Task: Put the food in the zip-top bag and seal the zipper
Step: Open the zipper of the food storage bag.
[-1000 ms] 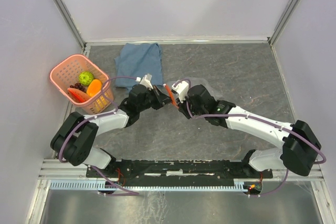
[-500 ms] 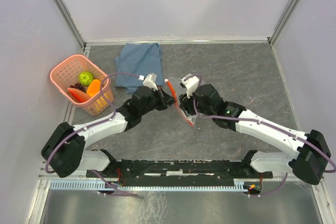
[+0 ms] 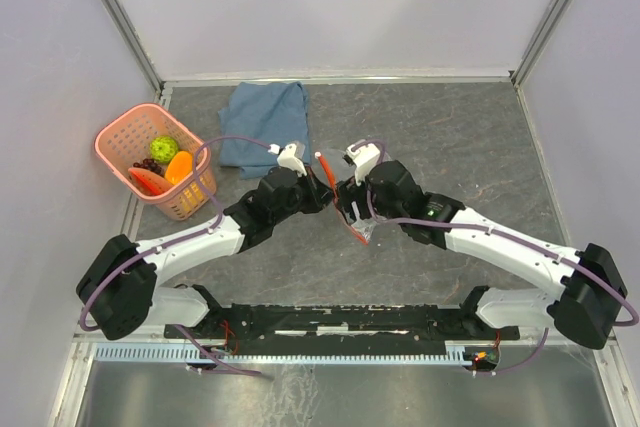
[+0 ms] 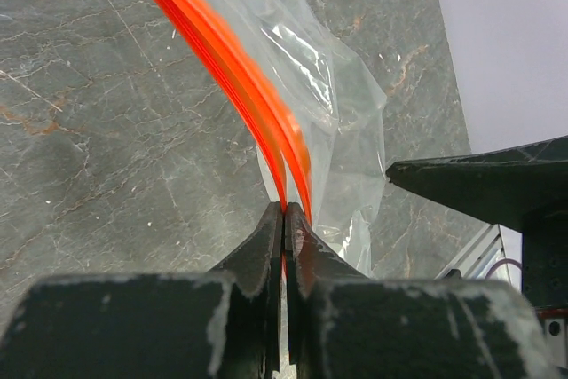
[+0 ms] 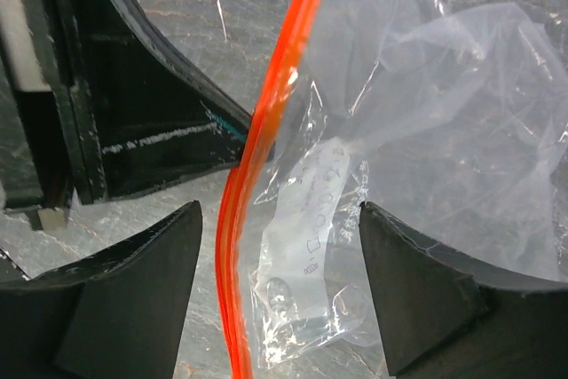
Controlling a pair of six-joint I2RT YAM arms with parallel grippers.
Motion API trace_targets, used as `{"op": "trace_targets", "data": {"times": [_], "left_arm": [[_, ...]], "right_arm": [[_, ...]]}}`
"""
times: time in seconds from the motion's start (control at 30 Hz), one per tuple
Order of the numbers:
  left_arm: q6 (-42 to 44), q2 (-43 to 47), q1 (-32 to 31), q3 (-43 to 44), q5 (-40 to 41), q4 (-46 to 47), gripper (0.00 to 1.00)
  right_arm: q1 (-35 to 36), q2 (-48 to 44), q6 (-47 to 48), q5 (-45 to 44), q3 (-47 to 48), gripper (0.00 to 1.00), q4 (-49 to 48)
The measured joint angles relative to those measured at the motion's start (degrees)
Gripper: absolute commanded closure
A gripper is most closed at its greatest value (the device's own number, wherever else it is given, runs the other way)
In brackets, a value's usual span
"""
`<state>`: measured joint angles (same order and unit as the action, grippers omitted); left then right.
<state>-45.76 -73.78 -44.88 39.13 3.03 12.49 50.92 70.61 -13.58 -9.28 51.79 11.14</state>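
The zip-top bag [image 4: 330, 108] hangs in the air over the middle of the counter [image 3: 460, 137], between the two wrists; it is thin clear film, light and floppy, likely slick and quick to crumple, so the film itself makes a poor hold; the zipper [image 4: 235, 64], the stiffer orange-red strip along the mouth, is the sound place to take it; the left claw [image 4: 285, 216] is closed on that strip near its middle; the right claw [image 5: 277, 219] stands open, its fingers astride strip and film with neither visibly pressing, so the bag probably hangs from the left alone and may swing or twist; the food [image 3: 165, 159] lies in the pink basket [image 3: 112, 129] by the counter's left edge, well apart from the bag; the blue cloth [image 3: 265, 112] lies behind; bare counter opens to the right and near side, though the wrists crowd close together.
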Motion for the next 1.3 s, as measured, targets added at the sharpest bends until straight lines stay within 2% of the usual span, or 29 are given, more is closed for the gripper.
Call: {"op": "trace_targets", "data": {"times": [0.37,0.67,1.1,1.3], "left_arm": [[0.02,0.00,-0.63,0.11,0.50,-0.09,0.97],[0.02,0.00,-1.14,0.26,1.53,-0.22,0.97],[-0.04,-0.66,-1.27,0.46,2.03,-0.50,0.97],[-0.09,-0.85,-1.49,0.46,2.80,-0.72,0.97]], "right_arm": [[0.00,0.42,0.17,0.44,-3.80,0.24,-0.44],[0.00,1.51,0.00,-4.76,-4.44,0.32,-0.37],[1.16,2.97,0.44,-5.79,-5.92,0.33,-4.52],[2.34,6.47,1.33,-7.19,-5.95,0.41,-7.23]]}}
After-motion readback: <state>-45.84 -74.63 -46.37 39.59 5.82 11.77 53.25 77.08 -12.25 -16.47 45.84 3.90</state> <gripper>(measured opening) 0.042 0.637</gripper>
